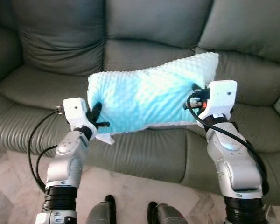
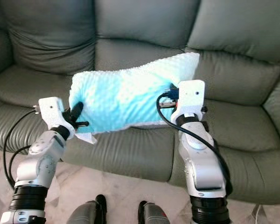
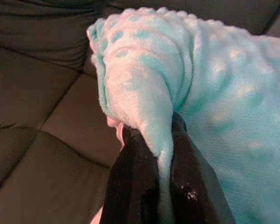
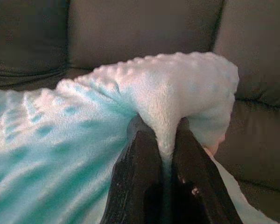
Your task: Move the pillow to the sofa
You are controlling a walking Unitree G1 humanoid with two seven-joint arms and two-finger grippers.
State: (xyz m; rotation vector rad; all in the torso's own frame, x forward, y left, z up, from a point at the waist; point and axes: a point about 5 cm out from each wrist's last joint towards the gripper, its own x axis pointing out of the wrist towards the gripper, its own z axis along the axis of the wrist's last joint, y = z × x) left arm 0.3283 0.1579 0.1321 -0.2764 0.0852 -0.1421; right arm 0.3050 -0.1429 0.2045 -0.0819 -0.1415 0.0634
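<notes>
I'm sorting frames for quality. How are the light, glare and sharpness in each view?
Left eye view: even daylight, the pillow bright and a little washed out, the sofa slightly soft. Left wrist view: the left gripper is close and blurry, the sofa dark behind it. Right wrist view: the pillow's top edge glares near white, and the right gripper is a dark, soft shape.

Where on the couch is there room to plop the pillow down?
Bare seat cushion lies left of the pillow, between armrest side and backrest. It's crowded in the middle, where left claw and right claw pinch the pillow's ends.
</notes>
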